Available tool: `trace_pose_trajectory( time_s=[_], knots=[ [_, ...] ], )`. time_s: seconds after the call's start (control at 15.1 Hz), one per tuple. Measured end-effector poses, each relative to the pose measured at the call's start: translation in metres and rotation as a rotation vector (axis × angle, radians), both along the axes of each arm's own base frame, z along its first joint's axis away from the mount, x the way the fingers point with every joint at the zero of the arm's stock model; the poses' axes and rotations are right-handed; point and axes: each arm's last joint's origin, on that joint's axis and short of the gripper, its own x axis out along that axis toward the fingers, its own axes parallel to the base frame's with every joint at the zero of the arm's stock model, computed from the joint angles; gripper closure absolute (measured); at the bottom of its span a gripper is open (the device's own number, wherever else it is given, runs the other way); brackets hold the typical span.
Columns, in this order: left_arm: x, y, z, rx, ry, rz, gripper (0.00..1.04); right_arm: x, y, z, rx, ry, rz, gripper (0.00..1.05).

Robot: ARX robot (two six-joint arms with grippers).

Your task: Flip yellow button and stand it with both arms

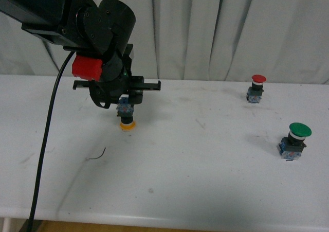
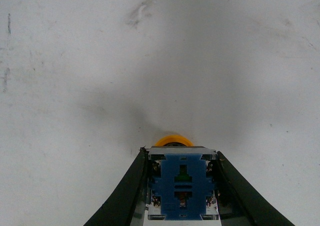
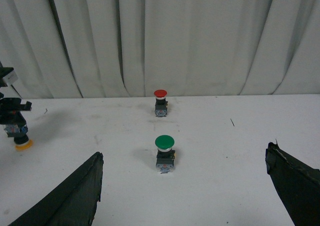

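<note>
The yellow button (image 1: 127,116) hangs upside down at the left of the white table (image 1: 169,180), its yellow-orange cap pointing down and at or just above the surface. My left gripper (image 1: 125,104) is shut on its blue base (image 2: 181,186), the black fingers (image 2: 131,186) pressing both sides, with the cap's edge (image 2: 173,141) showing beyond the base. The right wrist view catches the same yellow button (image 3: 20,138) far off to one side. My right gripper (image 3: 184,186) is open, its two fingers wide apart and holding nothing, away from the yellow button.
A red-capped button (image 1: 256,88) stands upright at the back right. A larger green-capped button (image 1: 295,141) stands nearer on the right, and lies ahead of my open right gripper (image 3: 165,153). White curtains (image 1: 221,31) hang behind the table. A black cable (image 1: 43,149) drops along the left.
</note>
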Motion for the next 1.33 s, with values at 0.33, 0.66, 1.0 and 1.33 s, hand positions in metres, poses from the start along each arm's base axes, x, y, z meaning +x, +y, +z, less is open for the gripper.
trace_pose_trajectory(
  time_s=[0.33,0.66,1.0,1.33],
  knots=[
    [-0.010,-0.004,0.015,0.007,-0.052,-0.040,0.74,0.000,0.000,0.000,0.000,0.000,0.000,0.06],
    [-0.063,-0.010,0.110,-0.081,-0.307,-0.149,0.74,0.000,0.000,0.000,0.000,0.000,0.000,0.06],
    [-0.129,-0.017,0.136,-0.300,-0.449,-0.304,0.74,0.000,0.000,0.000,0.000,0.000,0.000,0.06],
    [-0.137,0.006,0.126,-0.837,-0.496,-0.358,0.74,0.000,0.000,0.000,0.000,0.000,0.000,0.06]
  ],
)
